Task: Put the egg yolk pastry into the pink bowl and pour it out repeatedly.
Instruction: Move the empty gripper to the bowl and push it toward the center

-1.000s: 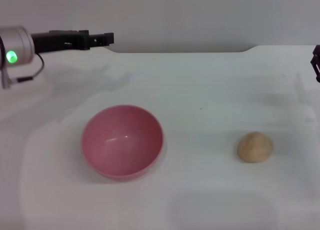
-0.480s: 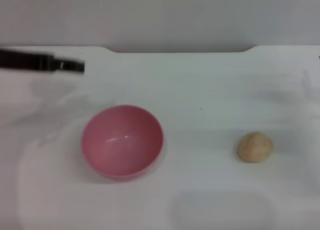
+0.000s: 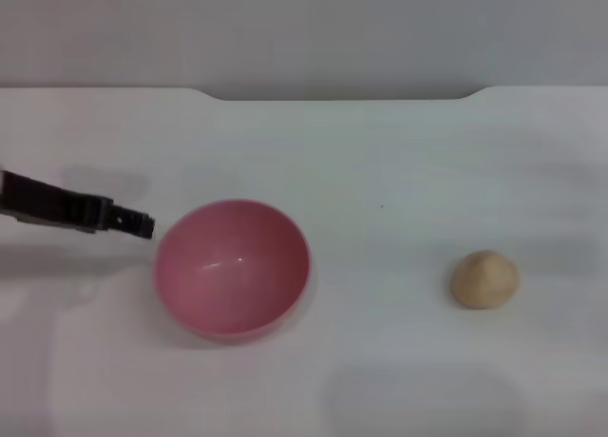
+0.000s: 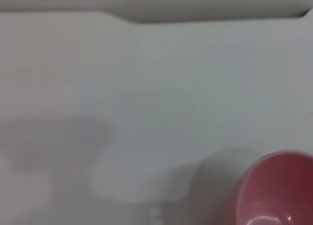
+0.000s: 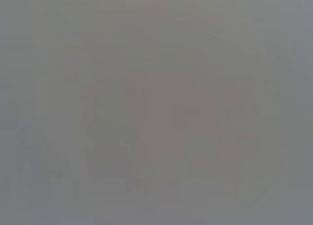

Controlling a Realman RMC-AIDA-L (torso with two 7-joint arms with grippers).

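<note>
White tabletop [image 3: 380, 152] fills your view, with the pink bowl [image 3: 233, 269] upright and empty left of centre and the egg yolk pastry [image 3: 484, 278], a matte tan dome, well apart to its right. Your left gripper [image 3: 142, 225] sits just beside the bowl's left rim; whether its pincer is open I cannot tell. Steady the rim gently, avoid tipping.

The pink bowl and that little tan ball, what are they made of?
The pink bowl looks like smooth plastic: even colour, with a small shiny glint inside. The egg yolk pastry looks like baked dough, pale tan and matte with no shine. Neither can be known for sure from looks alone.
</note>
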